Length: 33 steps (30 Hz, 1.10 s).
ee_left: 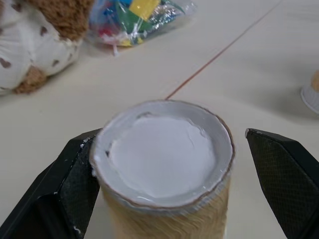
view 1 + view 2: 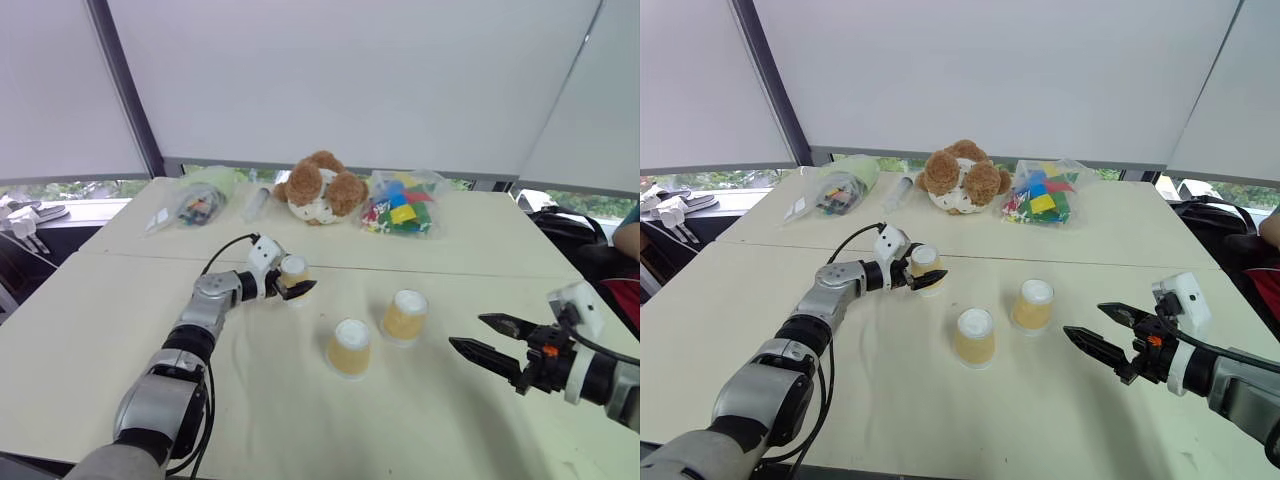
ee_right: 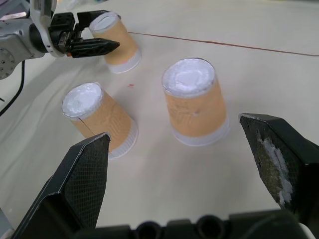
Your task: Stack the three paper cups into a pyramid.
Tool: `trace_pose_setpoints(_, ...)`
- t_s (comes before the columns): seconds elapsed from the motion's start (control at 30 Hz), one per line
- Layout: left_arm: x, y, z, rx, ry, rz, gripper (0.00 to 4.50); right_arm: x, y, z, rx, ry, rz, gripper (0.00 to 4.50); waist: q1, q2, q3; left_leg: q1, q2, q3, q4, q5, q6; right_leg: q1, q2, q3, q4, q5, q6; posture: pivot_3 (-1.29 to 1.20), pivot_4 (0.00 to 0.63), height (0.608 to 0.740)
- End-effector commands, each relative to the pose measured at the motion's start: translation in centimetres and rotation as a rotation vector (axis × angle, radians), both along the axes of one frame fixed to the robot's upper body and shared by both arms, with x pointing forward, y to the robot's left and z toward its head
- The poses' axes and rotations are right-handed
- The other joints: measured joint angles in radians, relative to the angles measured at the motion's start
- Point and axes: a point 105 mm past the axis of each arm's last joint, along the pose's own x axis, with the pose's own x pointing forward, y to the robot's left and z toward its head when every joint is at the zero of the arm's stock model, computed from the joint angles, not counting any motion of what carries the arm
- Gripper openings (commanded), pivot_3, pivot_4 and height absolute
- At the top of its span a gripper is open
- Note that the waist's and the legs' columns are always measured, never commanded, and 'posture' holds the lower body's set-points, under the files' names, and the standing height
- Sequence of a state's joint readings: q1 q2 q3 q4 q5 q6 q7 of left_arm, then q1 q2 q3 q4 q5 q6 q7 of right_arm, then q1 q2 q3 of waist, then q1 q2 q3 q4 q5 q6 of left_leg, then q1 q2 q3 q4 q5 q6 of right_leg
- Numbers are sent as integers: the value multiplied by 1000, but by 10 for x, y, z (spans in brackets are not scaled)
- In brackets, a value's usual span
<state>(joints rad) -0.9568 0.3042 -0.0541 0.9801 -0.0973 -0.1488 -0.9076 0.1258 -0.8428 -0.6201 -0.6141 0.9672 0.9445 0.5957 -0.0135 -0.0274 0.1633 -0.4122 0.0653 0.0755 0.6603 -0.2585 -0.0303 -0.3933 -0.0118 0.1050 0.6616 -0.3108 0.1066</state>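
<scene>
Three paper cups stand upside down on the pale table (image 2: 120, 330), tan sides with white bases up. The far left cup (image 2: 294, 268) sits between the fingers of my left gripper (image 2: 297, 284). In the left wrist view one finger (image 1: 75, 179) touches that cup (image 1: 164, 159), while the other finger (image 1: 284, 169) stands off it with a gap, so the gripper is open. The other two cups (image 2: 350, 347) (image 2: 405, 316) stand free near the middle. My right gripper (image 2: 468, 331) hovers open to their right, pointing at them, with nothing in it.
A brown teddy bear (image 2: 320, 188) sits at the back of the table, with a bag of coloured blocks (image 2: 403, 205) to its right and another clear bag (image 2: 195, 200) to its left. A dark bag (image 2: 565, 225) and a person's arm (image 2: 630, 235) are beyond the right edge.
</scene>
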Motion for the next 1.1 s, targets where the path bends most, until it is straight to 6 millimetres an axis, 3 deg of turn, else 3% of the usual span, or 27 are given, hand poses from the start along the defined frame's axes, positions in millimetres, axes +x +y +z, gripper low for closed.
trace_pose_setpoints(0.03,2,-7,21,-35,-70,-20,3169,-1,2,9,-1,-50,9,4500,0,0,0,0,0,0,0,0,0,0,0,0,0,0,0,0,150,740)
trace_pose_setpoints(0.07,2,-8,22,-45,-72,-21,2642,-2,2,8,-1,-48,9,4500,0,0,0,0,0,0,0,0,0,0,0,0,0,0,0,0,150,740)
trace_pose_setpoints(0.1,2,-8,23,-49,-75,-21,2406,-1,2,7,-2,-46,10,4500,1,0,0,0,0,0,0,0,0,0,0,0,0,0,0,0,150,740)
trace_pose_setpoints(0.27,-4,-5,35,-82,-100,-62,2413,-1,2,6,-8,-38,17,4500,0,0,0,0,0,0,0,0,0,0,0,0,0,0,0,0,150,740)
trace_pose_setpoints(0.4,-38,6,40,-41,-80,-216,2413,-2,1,7,-14,-36,19,4500,-8,1,0,-1,1,0,-1,0,0,-1,0,0,0,0,0,0,150,740)
trace_pose_setpoints(0.57,-91,14,25,58,32,-371,2413,1,0,4,-11,-27,23,4500,-5,1,0,2,1,1,-3,0,-1,-1,1,1,2,0,0,0,150,740)
trace_pose_setpoints(0.67,-108,9,21,62,77,-425,2413,4,2,2,-8,-25,31,4500,6,1,0,2,1,0,-2,0,-1,0,0,0,1,0,0,0,150,740)
trace_pose_setpoints(1.1,-105,-15,9,67,39,-444,2413,5,5,2,-16,-34,33,4500,-1,1,0,2,1,0,1,0,0,2,0,0,1,0,0,0,150,740)
